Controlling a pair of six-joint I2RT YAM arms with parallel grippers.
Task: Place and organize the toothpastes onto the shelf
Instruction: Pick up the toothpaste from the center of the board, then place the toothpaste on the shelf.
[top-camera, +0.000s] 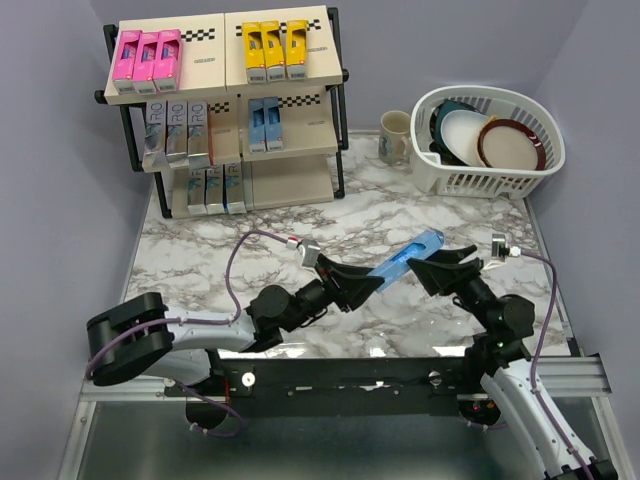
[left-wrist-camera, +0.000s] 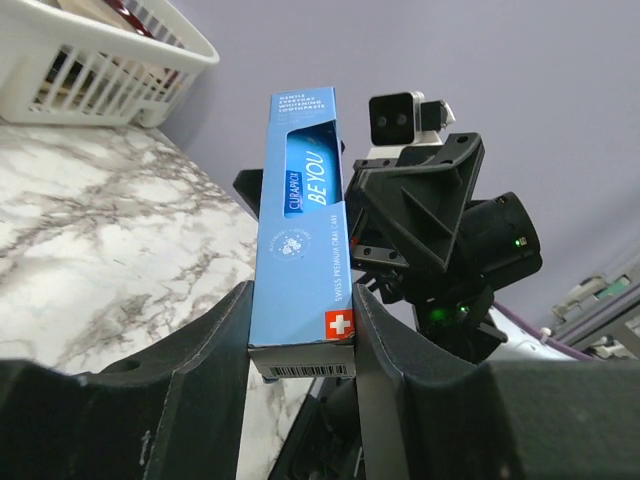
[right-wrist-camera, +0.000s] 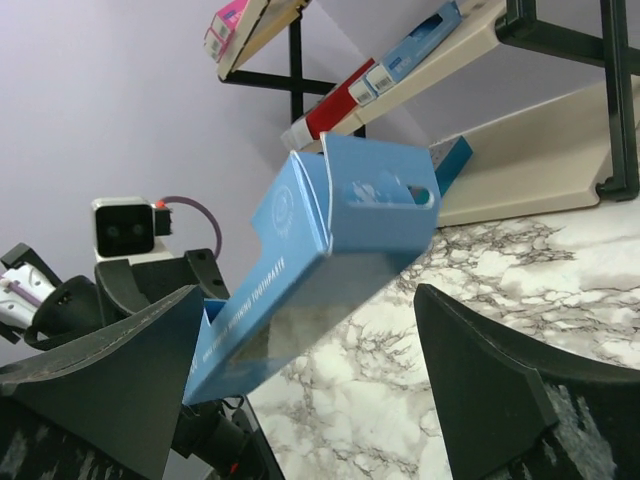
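Overhead: light-blue toothpaste carton (top-camera: 408, 256) held above the worktop (top-camera: 250, 250) near its front edge. Its long axis slants toward the right back corner, and the shelf (top-camera: 290, 180) sits well off at the back left. Left wrist: left jaws clamped on the carton's barcode end, carton running straight out from them. Right wrist: right jaws wide apart, flanking the flap end without touching. The left side looks set to do the placing.

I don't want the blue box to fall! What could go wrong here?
The left gripper pinches the blue carton only at its bottom end, so it might tip or slip. The right gripper is open with a finger on each side of the carton's top; pulling away crooked could bump it loose.
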